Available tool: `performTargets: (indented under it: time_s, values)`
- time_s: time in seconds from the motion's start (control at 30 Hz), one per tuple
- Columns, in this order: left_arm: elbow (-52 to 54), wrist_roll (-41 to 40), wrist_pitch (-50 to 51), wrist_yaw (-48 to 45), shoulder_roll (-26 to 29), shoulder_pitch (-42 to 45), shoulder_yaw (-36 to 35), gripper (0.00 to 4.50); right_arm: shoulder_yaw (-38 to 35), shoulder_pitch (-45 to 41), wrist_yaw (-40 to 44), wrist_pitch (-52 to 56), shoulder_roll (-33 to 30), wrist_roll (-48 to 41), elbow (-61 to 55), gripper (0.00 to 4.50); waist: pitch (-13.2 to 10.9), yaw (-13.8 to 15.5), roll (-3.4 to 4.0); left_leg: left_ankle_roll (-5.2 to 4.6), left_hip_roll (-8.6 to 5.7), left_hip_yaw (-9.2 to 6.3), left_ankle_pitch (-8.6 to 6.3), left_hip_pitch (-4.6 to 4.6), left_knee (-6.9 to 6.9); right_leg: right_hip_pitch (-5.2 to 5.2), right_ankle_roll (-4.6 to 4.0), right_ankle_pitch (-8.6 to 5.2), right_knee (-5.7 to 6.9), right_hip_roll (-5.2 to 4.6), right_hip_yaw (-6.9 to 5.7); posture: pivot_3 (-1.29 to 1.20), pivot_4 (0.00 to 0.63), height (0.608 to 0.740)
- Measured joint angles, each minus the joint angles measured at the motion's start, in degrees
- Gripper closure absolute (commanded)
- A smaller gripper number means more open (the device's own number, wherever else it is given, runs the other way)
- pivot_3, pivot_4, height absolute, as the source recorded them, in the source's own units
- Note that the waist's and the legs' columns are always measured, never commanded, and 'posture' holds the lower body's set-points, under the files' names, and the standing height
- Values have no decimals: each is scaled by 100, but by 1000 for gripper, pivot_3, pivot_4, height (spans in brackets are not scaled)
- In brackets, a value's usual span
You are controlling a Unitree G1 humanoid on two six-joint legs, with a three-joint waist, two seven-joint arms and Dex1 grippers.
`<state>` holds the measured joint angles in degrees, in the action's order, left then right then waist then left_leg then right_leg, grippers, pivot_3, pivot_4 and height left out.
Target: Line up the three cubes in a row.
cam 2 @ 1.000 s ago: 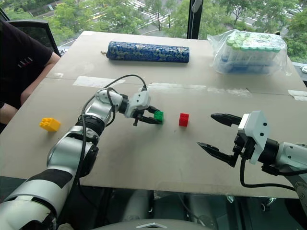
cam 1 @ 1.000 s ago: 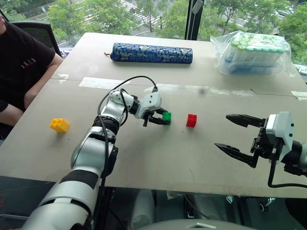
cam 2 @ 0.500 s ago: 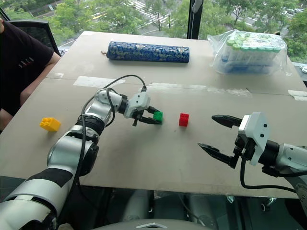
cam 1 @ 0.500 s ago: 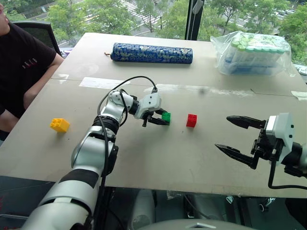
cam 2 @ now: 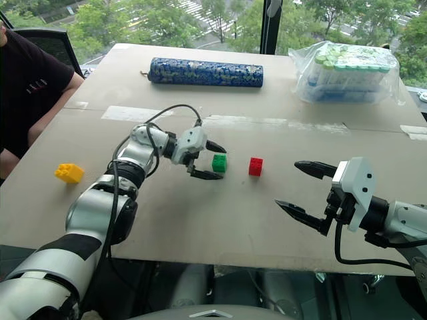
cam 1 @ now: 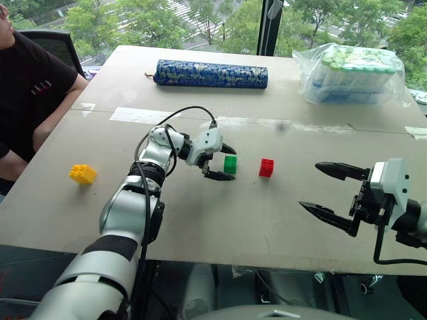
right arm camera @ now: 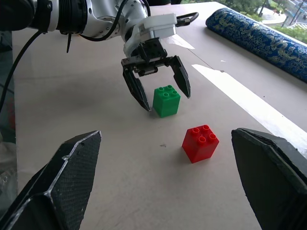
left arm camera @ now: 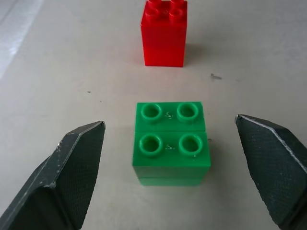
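The green cube (left arm camera: 171,143) stands on the table between the fingers of my left gripper (cam 1: 232,164), which is open and apart from it on both sides. A short gap to its right stands the red cube (cam 1: 266,167), roughly level with it. The yellow cube (cam 1: 83,174) lies far off at the table's left side. My right gripper (cam 1: 310,185) hovers open and empty above the table's right front, pointing toward the red and green cubes.
A long blue patterned roll (cam 1: 211,73) lies at the back of the table. A clear bag of bottles (cam 1: 353,73) sits at the back right. A person in a black shirt (cam 1: 30,87) sits at the left edge.
My left gripper has opened and let go of the green cube, which stays on the table left of the red one. The right arm has not moved.
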<state>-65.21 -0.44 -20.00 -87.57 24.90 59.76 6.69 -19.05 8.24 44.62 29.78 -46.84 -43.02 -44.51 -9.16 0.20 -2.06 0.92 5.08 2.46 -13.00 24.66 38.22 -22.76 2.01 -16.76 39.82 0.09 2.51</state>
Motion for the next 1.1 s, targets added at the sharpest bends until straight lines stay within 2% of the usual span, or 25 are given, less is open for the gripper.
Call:
performTargets:
  time_s: [0.07, 0.13, 0.23, 0.27, 0.3, 0.4, 0.53, 0.6, 0.73, 0.87, 0.93, 1.1]
  values:
    - [474, -313, 432, -39, 298, -190, -286, 46, 25, -93, 11, -13, 10, -36, 0, 0, 0, -77, 0, 0, 1, -1, 0, -2, -2, 0, 0, 0, 1, 0, 0, 0, 150, 740]
    - [1576, -782, 1354, 103, 735, -735, -727, 46, 163, -335, 66, -20, 47, -72, 69, 0, 2, -137, 6, 1, 3, -2, 0, -6, -4, 0, 0, 0, 1, 0, 4, 0, 150, 740]
    - [3258, -1382, 2863, 778, 1242, -1901, -1439, 46, 486, -753, 241, -100, 121, -77, 313, 0, 3, -233, 10, 1, 5, -4, 0, -8, -5, 0, 0, 0, 4, -2, 4, 0, 150, 740]
    - [4097, -1731, 3739, 1365, 1391, -2522, -1936, 46, 641, -914, 356, -134, 154, -55, 488, 0, 2, -238, 9, 1, 6, -9, 0, -7, -4, 1, 0, 0, 4, -4, 1, 0, 150, 740]
    - [4236, -1781, 3895, 1510, 1405, -2625, -2040, 46, 690, -962, 380, -135, 161, -44, 535, 0, 2, -216, 9, 1, 6, -11, 0, -6, -2, 3, 0, 0, 6, -7, -4, 0, 150, 740]
    - [5915, -1852, 4952, 3357, 1386, -3985, -3449, 46, 1199, -1618, 655, -242, 388, 23, 962, 0, 3, -266, 6, 1, 5, -17, 0, -20, -5, 10, 0, 0, 6, -12, 7, 0, 150, 740]
    - [7171, -1802, 6036, 4796, 1378, -5090, -4792, 46, 1647, -2129, 932, -275, 615, 100, 1370, 0, 3, -208, 3, 1, 6, -8, 0, -19, -6, 9, -1, -1, 5, -14, -5, 0, 150, 740]
    - [7596, -1778, 6540, 5174, 1391, -5694, -5248, 46, 1849, -2319, 1119, -295, 704, 122, 1540, 0, 4, -137, 2, 1, 4, -7, 0, -22, -8, 11, -1, -1, 4, -16, -7, 0, 150, 740]
    - [7798, -1858, 7000, 5323, 1406, -6318, -5559, 46, 2048, -2505, 1393, -357, 798, 188, 1827, 0, 7, -28, -4, 1, 3, -12, -1, -27, -9, 15, -4, -1, 4, -20, -18, 0, 150, 740]
    - [7668, -1988, 7092, 5262, 1716, -6342, -5530, 46, 2094, -2589, 1504, -371, 883, 243, 1927, 0, 8, 42, -4, 2, 3, -1, -1, -48, -18, 20, -7, -2, 5, -18, -7, 0, 150, 740]
    - [7125, -1979, 6767, 5095, 2000, -6179, -5217, 46, 2098, -2619, 1505, -371, 899, 260, 1934, 0, 8, 58, -1, 2, 3, 15, -1, -62, -32, 22, -8, -2, 6, -18, 4, 0, 150, 740]
    - [5906, -1858, 6038, 4775, 2214, -5599, -4405, 46, 2067, -2574, 1473, -340, 866, 270, 1876, 0, 8, 61, -3, 2, 2, 32, -1, -69, -58, 18, -12, -4, 2, -16, 18, 0, 150, 740]
